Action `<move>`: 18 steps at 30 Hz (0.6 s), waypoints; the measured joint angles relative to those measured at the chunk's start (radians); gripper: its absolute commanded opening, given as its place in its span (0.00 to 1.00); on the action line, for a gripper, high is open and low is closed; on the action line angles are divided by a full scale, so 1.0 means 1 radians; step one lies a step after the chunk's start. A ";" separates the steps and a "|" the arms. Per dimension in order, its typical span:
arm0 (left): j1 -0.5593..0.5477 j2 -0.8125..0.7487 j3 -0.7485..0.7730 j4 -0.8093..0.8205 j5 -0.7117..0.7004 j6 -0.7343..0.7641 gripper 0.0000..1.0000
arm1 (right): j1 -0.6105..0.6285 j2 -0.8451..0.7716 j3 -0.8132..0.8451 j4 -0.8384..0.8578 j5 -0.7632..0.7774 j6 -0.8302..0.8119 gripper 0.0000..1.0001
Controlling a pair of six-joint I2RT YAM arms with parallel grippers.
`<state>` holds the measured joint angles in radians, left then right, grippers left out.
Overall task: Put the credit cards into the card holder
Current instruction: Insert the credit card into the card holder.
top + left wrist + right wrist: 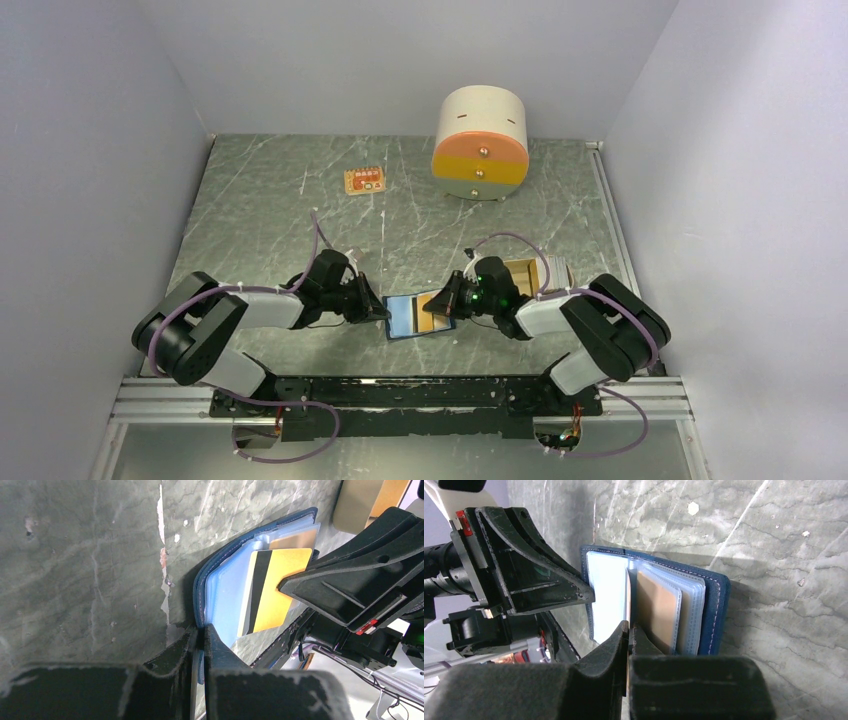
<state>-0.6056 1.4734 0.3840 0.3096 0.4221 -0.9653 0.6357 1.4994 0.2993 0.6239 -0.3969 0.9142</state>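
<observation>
The card holder (405, 316) lies open near the front of the table, light blue inside. My left gripper (381, 310) is shut on its left cover edge; in the left wrist view the fingertips (202, 629) pinch the navy rim (199, 587). My right gripper (447, 303) is shut on a yellow credit card (434, 319) with a black stripe (274, 590), held on edge over the holder's sleeves. In the right wrist view that card (628, 597) runs edge-on from my right gripper (629, 625). Another card (658, 611) sits in a clear sleeve. An open tan box lies behind my right arm.
A cream-and-orange round drawer unit (480, 140) stands at the back. A small orange tag (364, 180) lies at the back left. A white object (556, 268) lies beside the open tan box. Grey walls close in both sides.
</observation>
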 measured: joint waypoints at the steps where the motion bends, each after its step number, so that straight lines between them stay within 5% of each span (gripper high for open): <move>1: 0.000 0.000 0.000 0.000 0.000 0.000 0.11 | 0.000 0.000 0.002 -0.004 0.001 0.000 0.05; 10: 0.000 0.000 0.000 0.000 0.000 0.000 0.11 | 0.000 0.037 0.031 -0.014 -0.012 -0.006 0.15; 18: 0.000 0.000 0.000 0.001 0.001 -0.001 0.09 | 0.021 -0.015 0.103 -0.208 0.051 -0.057 0.36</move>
<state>-0.6056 1.4734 0.3840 0.3107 0.4229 -0.9661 0.6571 1.4841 0.4019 0.4156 -0.3454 0.8574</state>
